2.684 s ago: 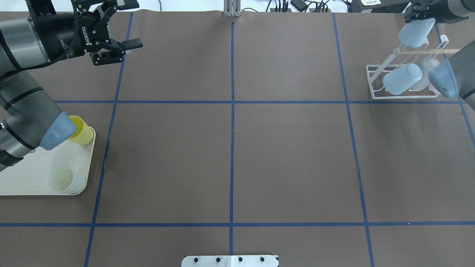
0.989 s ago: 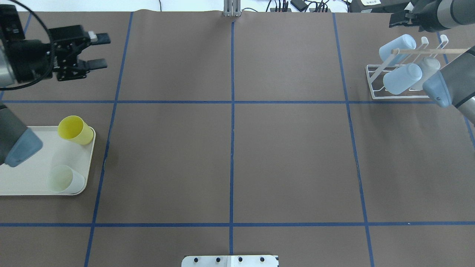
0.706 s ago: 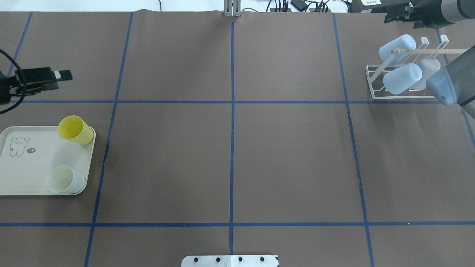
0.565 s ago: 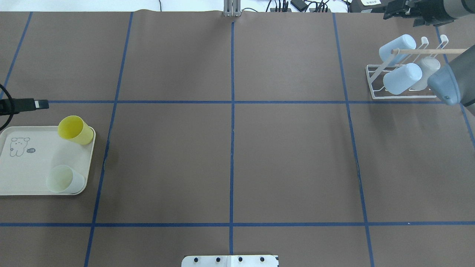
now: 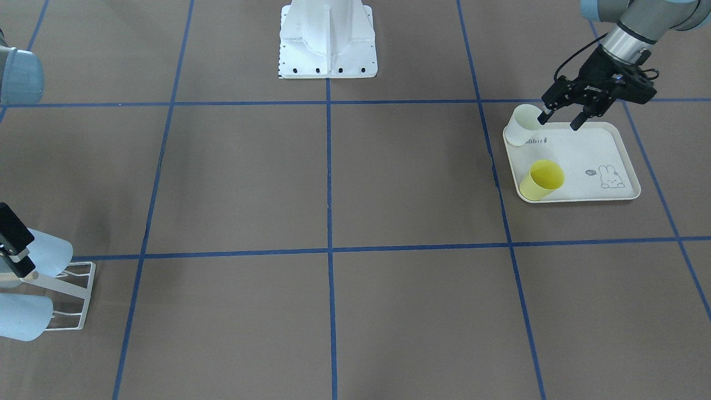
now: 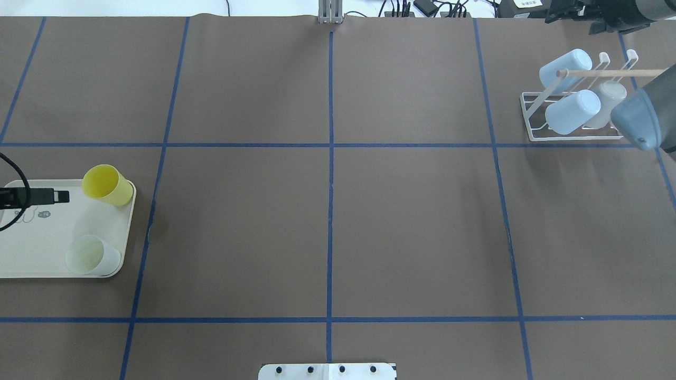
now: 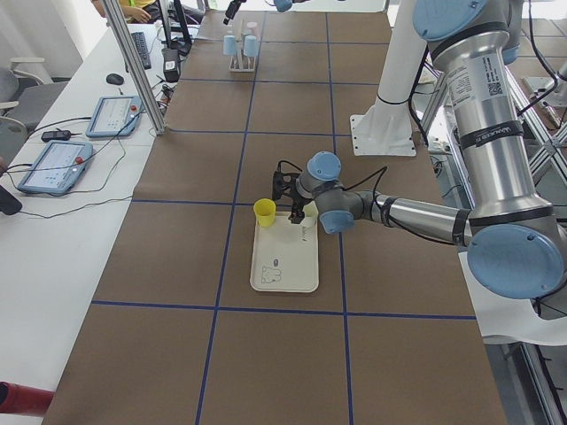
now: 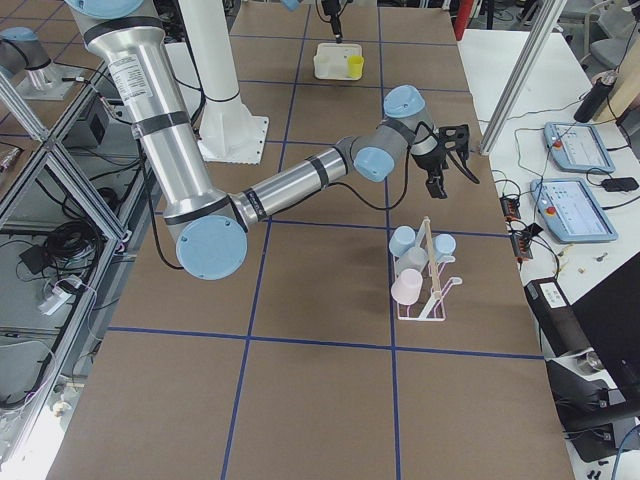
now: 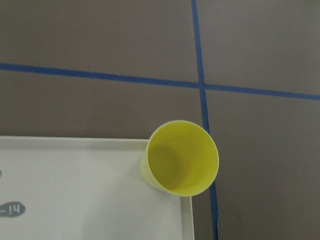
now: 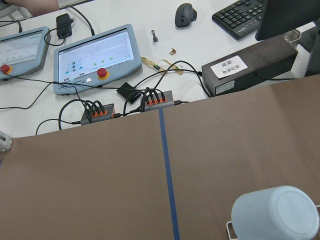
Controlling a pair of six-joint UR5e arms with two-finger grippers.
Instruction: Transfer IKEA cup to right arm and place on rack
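Observation:
A yellow cup (image 6: 108,184) and a pale whitish cup (image 6: 92,256) stand on the cream tray (image 6: 31,258) at the table's left end. My left gripper (image 5: 560,119) hovers open over the tray with nothing between its fingers. The left wrist view looks straight down into the yellow cup (image 9: 180,159) at the tray's corner. The white wire rack (image 6: 533,132) at the far right holds two light blue cups (image 6: 573,111) and a translucent one. My right gripper (image 6: 575,13) is open and empty beyond the rack, at the table's far edge.
The right arm's grey-blue wrist (image 6: 636,121) hangs just in front of the rack. Touch panels (image 10: 95,55) and cables lie on the white desk past the far edge. A white mounting plate (image 6: 327,372) sits at the near edge.
The right gripper let go of a light blue cup on the rack and drew back to the far edge. The left arm swung from the far left corner to above the tray.

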